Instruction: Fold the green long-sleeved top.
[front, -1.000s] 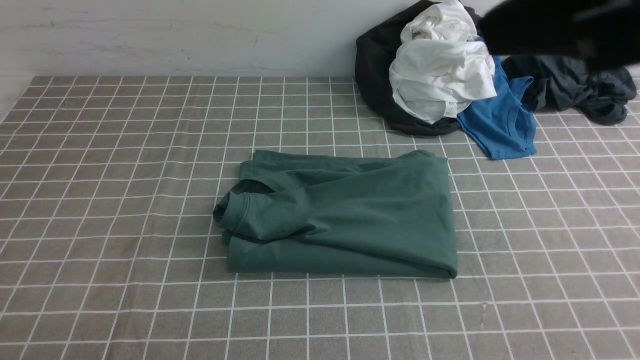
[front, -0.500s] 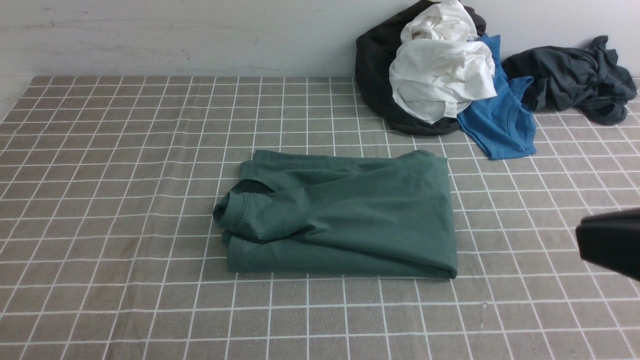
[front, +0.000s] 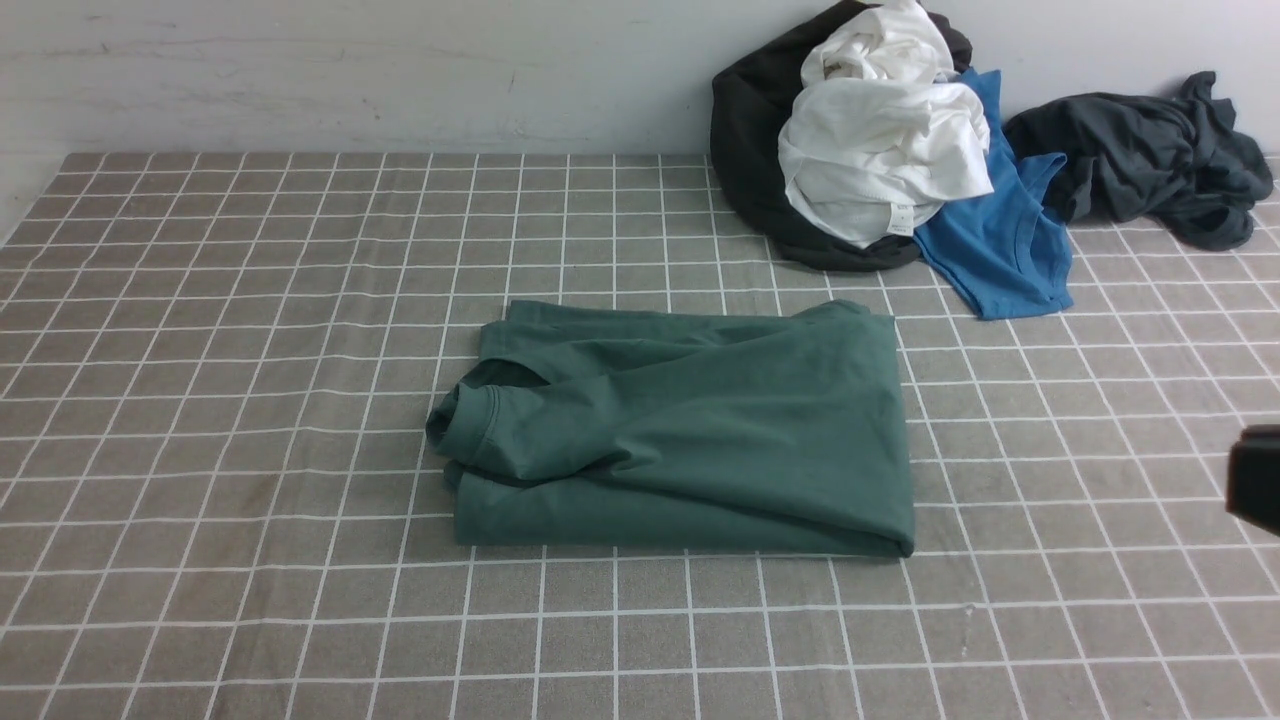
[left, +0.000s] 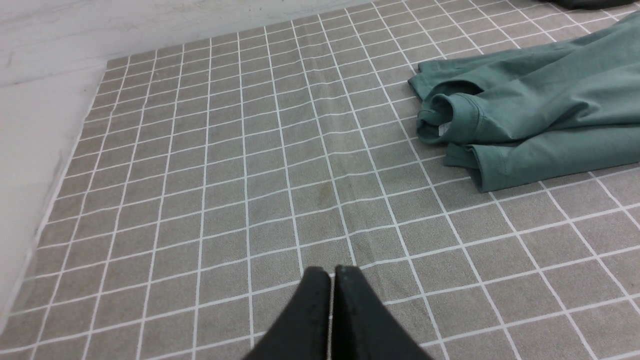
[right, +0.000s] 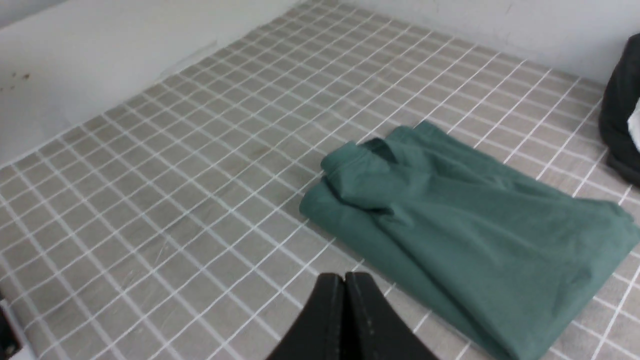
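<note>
The green long-sleeved top lies folded into a compact rectangle in the middle of the checked tablecloth, with a rolled cuff at its left end. It also shows in the left wrist view and the right wrist view. My left gripper is shut and empty, above bare cloth well left of the top. My right gripper is shut and empty, high above the table, off to the right of the top. In the front view only a dark piece of the right arm shows at the right edge.
A heap of clothes sits at the back right against the wall: a black garment, a white one, a bright blue shirt and a dark grey one. The wall runs along the back.
The right arm swung down from the upper right, over the clothes heap, to the right edge and has drawn further out of the front view. The top has not moved.
</note>
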